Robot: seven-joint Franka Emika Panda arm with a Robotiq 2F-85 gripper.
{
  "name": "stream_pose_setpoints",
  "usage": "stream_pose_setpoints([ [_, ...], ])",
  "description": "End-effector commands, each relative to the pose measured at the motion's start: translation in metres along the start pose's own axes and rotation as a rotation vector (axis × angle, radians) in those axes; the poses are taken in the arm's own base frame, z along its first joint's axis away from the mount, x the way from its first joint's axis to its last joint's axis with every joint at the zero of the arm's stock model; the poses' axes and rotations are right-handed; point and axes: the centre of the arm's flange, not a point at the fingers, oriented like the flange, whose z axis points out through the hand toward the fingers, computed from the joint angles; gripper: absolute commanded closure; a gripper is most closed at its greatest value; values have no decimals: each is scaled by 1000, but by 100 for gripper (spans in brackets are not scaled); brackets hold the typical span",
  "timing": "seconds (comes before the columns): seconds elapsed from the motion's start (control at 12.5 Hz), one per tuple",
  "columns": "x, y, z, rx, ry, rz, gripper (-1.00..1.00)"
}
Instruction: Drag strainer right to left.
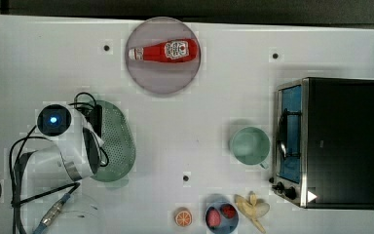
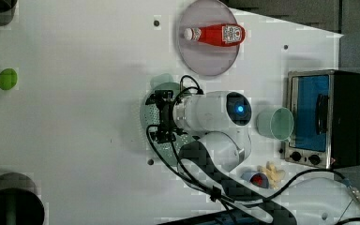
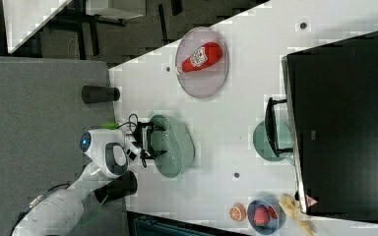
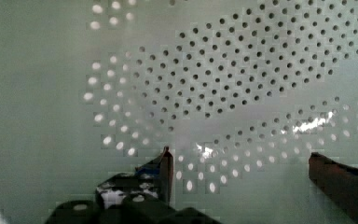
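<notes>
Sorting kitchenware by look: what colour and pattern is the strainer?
Pale green, dotted all over with small holes; the strainer shows best in the wrist view.

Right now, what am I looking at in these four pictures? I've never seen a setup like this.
It is one white robot arm working over a white table. Three pictures come from cameras off the arm that look at the table from different sides; the fourth comes from a camera on the arm's wrist. Its gripper, the two-fingered "hand", is open and sits close over a pale green strainer full of small holes, holding nothing. Also on the table: a ketchup bottle lying on a round plate, a mint-green cup, a toaster oven, a small bowl of red fruit, an orange slice and a peeled banana.
</notes>
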Motion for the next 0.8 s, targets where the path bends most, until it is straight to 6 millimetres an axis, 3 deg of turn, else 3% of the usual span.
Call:
stream_pose_setpoints([
  [0.08,-51,0,-4,16,-41,57,-100],
  [0.8,-100,9,8,24,-60,16,-100],
])
